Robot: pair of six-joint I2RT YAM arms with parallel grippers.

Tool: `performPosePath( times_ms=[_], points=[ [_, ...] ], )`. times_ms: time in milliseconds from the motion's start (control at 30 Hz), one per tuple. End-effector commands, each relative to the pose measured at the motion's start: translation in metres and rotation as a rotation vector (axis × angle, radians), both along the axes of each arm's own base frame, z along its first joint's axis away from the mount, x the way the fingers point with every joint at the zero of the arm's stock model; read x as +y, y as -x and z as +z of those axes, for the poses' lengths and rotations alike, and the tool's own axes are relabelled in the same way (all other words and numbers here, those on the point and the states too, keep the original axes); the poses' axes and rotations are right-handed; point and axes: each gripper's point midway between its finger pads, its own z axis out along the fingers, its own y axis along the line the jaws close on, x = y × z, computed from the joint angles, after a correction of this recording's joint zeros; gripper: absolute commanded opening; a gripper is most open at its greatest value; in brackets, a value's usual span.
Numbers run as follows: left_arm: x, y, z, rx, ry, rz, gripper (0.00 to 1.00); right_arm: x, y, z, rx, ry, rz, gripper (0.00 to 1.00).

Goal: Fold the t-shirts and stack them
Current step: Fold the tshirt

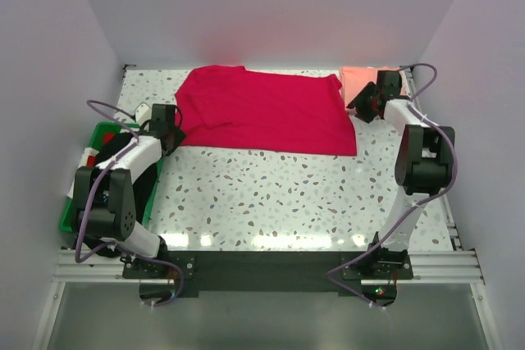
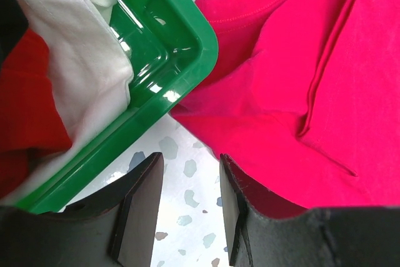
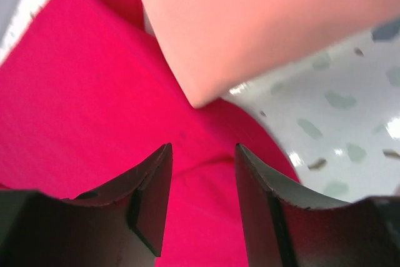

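A crimson red t-shirt (image 1: 262, 112) lies spread flat across the back of the table. A salmon pink t-shirt (image 1: 359, 79) lies folded at the back right, its corner (image 3: 250, 23) touching the red one. My left gripper (image 1: 168, 127) hangs at the red shirt's left edge. Its jaws (image 2: 190, 161) are open over bare table, the right finger just over the red hem (image 2: 281, 123). My right gripper (image 1: 367, 102) is at the shirt's right end. It (image 3: 203, 151) stands open above red cloth (image 3: 94, 104), with nothing pinched.
A green plastic crate (image 1: 72, 202) sits at the table's left edge, holding white, black and red clothes; its corner (image 2: 187, 48) lies close to my left gripper. Purple walls close in the left, back and right. The speckled table (image 1: 271, 194) stretches in front of the shirt.
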Motion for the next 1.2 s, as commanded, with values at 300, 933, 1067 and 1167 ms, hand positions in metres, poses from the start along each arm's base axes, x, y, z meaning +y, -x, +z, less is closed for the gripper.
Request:
performPosePath(
  times_ms=[300, 933, 1067, 1167],
  points=[
    [-0.009, -0.017, 0.024, -0.081, 0.033, -0.045, 0.45, -0.018, -0.105, 0.005, -0.199, -0.054, -0.112, 0.46],
    [-0.018, -0.019, 0.031, -0.093, 0.059, -0.096, 0.45, -0.079, -0.117, -0.060, -0.069, -0.113, -0.191, 0.47],
    [-0.013, -0.016, 0.031, -0.086, 0.044, -0.068, 0.45, -0.072, -0.124, -0.035, -0.119, -0.118, -0.120, 0.51],
    [-0.009, -0.014, 0.031, -0.086, 0.029, -0.051, 0.46, -0.068, -0.126, 0.002, -0.166, -0.106, -0.082, 0.56]
  ],
)
